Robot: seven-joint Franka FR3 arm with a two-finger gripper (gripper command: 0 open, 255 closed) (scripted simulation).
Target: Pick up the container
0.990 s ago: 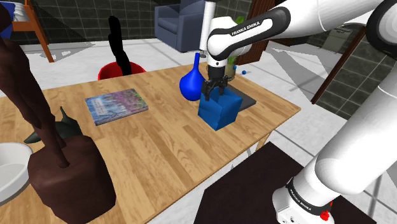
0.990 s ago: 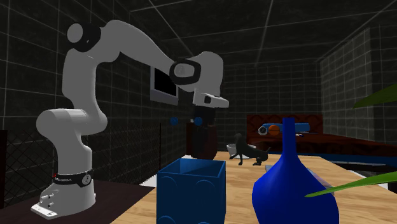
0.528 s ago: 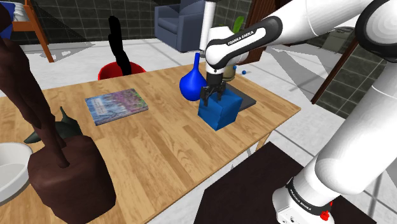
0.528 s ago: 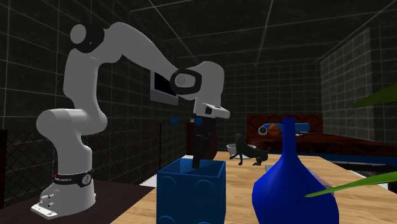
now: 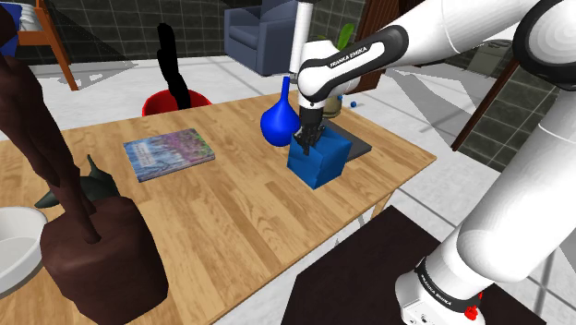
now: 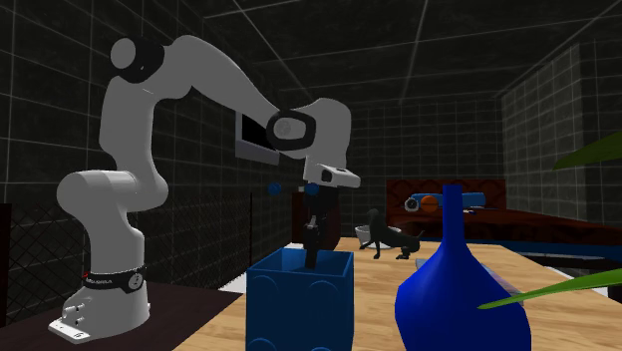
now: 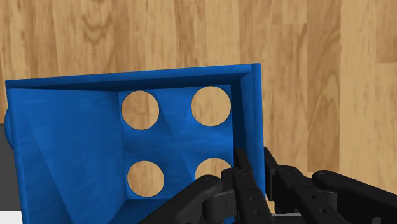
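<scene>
A dark brown statue point(image 5: 88, 245) stands at the worktop's point(image 5: 231, 217) near corner. Farther along, close to the worktop's edge on the shoulder view's right, sits the open-topped blue container point(image 5: 323, 163). The claw point(image 7: 254, 160) pinches one wall of it, one finger inside and one outside. Just beyond the container stands a blue vase point(image 5: 276, 122).
</scene>
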